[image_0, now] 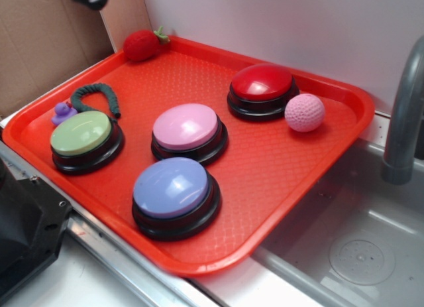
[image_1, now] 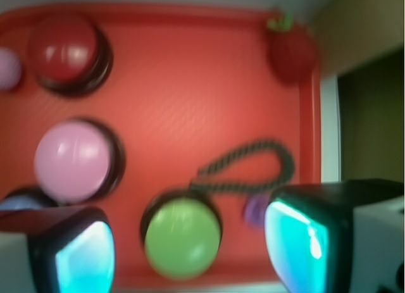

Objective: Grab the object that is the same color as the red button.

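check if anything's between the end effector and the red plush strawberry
Nothing visible blocks it. The open end effector hangs above the green button; only the low dark cord lies on the tray toward the strawberry in the corner.

Blurred look down past the open claw (image_1: 190, 249), green button (image_1: 182, 239) between its fingers, strawberry (image_1: 293, 52) in the red tray's (image_1: 190, 97) far right corner, red button (image_1: 68, 52) far left

The red tray (image_0: 278, 181) looks like hard plastic with a fine woven texture. The red button (image_0: 262, 82), pink button (image_0: 185, 126), lilac button (image_0: 170, 184) and green button (image_0: 81, 132) have smooth glossy domes on shiny black bases. The plush strawberry (image_0: 140, 45) is fuzzy cloth. The pink ball (image_0: 305, 112) is matt and dimpled. The faucet (image_0: 405, 115) and sink (image_0: 358, 254) are dull grey plastic.
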Tool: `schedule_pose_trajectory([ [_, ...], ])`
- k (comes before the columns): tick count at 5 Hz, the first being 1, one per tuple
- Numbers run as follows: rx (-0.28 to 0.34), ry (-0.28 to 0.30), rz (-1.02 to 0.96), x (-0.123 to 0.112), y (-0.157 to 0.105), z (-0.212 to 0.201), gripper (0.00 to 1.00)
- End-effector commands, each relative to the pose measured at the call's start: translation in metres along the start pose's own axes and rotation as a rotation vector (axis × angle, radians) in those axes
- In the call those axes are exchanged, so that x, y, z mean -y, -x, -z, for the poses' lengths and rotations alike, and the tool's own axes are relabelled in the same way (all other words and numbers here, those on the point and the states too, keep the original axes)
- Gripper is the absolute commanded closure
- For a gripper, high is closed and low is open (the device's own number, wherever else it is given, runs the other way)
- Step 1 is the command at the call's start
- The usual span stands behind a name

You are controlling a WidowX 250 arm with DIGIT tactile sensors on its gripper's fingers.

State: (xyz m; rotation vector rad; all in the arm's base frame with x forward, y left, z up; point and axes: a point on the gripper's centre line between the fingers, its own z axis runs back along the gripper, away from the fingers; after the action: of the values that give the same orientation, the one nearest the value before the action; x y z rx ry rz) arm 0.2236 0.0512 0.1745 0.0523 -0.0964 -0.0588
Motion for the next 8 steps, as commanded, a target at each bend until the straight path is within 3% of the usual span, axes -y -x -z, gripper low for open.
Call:
schedule_pose_trajectory([
  [1, 0.057, -0.02, 0.001, -0.006, -0.01, -0.013, 0.0],
  [3, 0.057, -0.02, 0.001, -0.006, -0.01, -0.013, 0.0],
  [5, 0.136, -0.013, 0.035, -0.048, -0.06, 0.043, 0.0],
  [6, 0.203, -0.061, 0.08, -0.065, -0.081, 0.059, 0.0],
  [7, 0.197, -0.078, 0.097, -0.074, -0.094, 0.073, 0.0],
  [8, 0.146, -0.146, 0.079, -0.087, -0.097, 0.085, 0.0],
])
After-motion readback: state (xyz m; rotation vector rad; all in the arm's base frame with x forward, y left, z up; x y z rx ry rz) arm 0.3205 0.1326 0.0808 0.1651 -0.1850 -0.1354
